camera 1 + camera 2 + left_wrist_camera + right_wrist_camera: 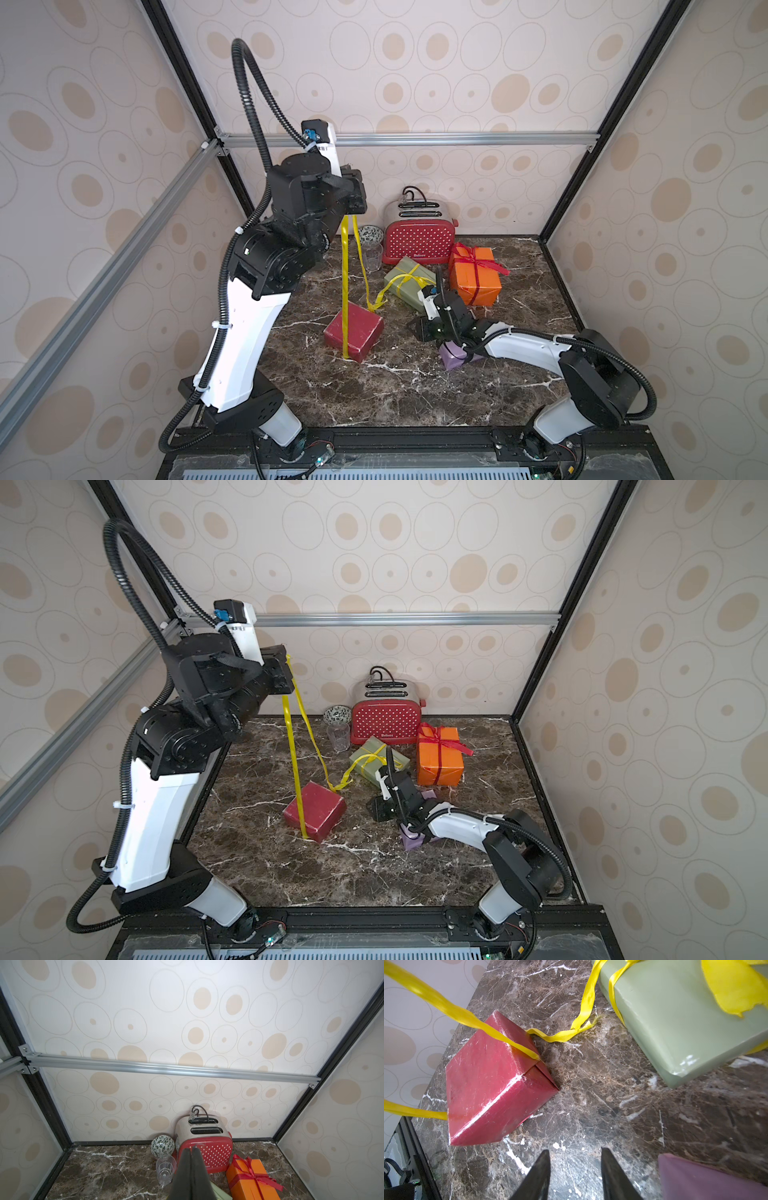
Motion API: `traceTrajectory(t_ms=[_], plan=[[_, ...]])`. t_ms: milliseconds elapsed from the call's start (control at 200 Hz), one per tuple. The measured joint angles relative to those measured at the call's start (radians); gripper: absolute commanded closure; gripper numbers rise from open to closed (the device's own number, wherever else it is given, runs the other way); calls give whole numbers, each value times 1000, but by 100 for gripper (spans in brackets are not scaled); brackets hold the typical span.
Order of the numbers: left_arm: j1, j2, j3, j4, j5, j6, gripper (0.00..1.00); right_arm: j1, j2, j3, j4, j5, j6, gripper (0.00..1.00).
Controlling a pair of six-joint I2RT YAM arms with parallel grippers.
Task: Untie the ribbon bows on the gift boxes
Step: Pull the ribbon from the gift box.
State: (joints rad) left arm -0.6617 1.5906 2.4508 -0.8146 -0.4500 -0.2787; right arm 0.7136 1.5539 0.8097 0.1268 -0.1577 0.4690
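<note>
**One bow undone, at least two to go**

Left gripper (pixel 192 1150), raised nearest the top camera, is clamping the yellow ribbon (pixel 344 282) and holding it taut above the dark red box (pixel 353 330). That bow is looking undone, with the ribbon looping under the box. Right gripper (pixel 575 1151) is hovering low beside that box, jaws apart, gripping nothing. Olive green box (pixel 675 1032) and orange box (pixel 469 286) are sitting further back, yellow bow (pixel 411 275) and red bow (pixel 471 255) looking tied. Lilac box (pixel 706 1178) is sitting under the right arm; can't tell its ribbon.
</note>
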Motion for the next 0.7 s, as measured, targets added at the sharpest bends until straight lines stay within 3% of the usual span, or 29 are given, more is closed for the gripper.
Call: traceTrajectory(t_ms=[246,701], plan=[[1,-11,43,48,-99,95,100,0,-1,0,0,1,-4,58],[3,-145,42,292,-362,439,100,1,-15,0,0,1,-7,58]])
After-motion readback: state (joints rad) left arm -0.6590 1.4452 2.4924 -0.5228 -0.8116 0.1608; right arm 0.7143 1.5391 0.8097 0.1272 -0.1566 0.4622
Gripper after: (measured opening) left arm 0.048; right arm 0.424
